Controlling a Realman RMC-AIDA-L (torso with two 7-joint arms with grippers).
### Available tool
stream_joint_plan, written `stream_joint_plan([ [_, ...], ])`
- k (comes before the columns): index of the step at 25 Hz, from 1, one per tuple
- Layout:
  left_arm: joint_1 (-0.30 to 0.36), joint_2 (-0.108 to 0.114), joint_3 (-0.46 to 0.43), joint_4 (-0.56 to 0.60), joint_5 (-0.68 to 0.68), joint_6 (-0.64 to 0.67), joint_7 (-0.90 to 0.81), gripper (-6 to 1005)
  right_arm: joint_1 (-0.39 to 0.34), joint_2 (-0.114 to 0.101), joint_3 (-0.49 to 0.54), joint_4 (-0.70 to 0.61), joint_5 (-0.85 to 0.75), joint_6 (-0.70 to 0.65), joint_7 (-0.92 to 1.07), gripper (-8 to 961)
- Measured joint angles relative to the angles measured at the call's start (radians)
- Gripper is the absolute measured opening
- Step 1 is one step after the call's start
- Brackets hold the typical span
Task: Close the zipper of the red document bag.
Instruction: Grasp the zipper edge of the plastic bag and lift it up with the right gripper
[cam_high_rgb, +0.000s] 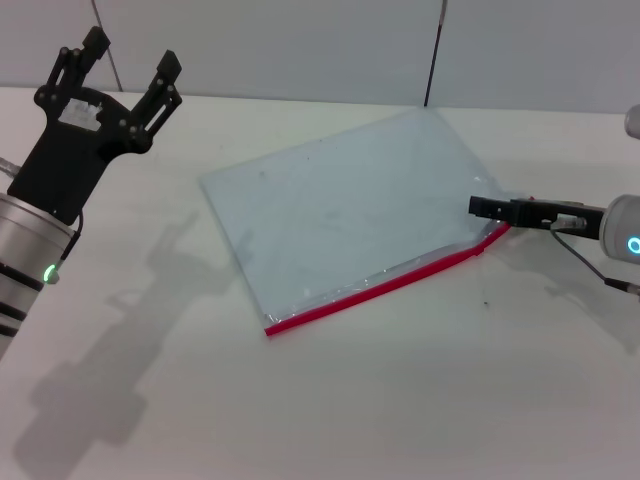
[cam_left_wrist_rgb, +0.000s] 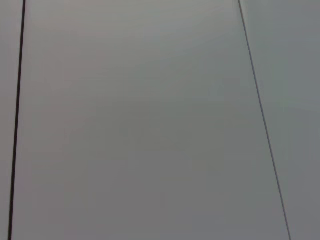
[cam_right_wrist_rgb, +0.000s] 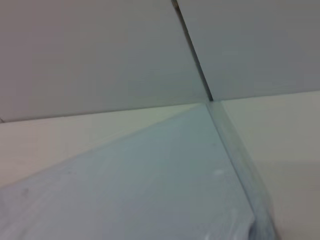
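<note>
Head view: my right gripper (cam_high_rgb: 488, 208) is low at the right end of the zipper (cam_high_rgb: 385, 289), fingers closed at the red document bag (cam_high_rgb: 340, 210) corner; the slider is hidden. My left gripper (cam_high_rgb: 128, 62) hangs raised and spread wide, empty. The bag lies flat on the white table (cam_high_rgb: 400, 400). Left wrist view: only grey wall panels (cam_left_wrist_rgb: 150, 125). Right wrist view: the bag's pale sheet fills the foreground.

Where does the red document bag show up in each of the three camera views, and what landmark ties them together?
Head view: the red document bag lies flat mid-table, its red zipper along the near edge; the right gripper is at its right corner.
Left wrist view: not in it; only wall panels.
Right wrist view: the bag fills the lower part, no red edge visible.
Shared landmark: the dark wall seam behind the bag.
</note>
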Motion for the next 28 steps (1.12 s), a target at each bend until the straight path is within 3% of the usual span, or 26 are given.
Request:
stream_joint_plan([
  [12,0.000,0.000,0.000,0.000,0.000,0.000,0.000,845,0.009,0.001,-0.014,0.013,0.000,0.011,0.000,776],
  [17,0.000,0.000,0.000,0.000,0.000,0.000,0.000,845,0.009,0.001,-0.020,0.013,-0.001,0.010,0.000,522],
  [20,0.000,0.000,0.000,0.000,0.000,0.000,0.000,846,0.009,0.001,-0.035,0.013,-0.001,0.006,0.000,274],
  [28,0.000,0.000,0.000,0.000,0.000,0.000,0.000,845,0.010,0.001,-0.051,0.012,-0.001,-0.005,-0.005,125],
])
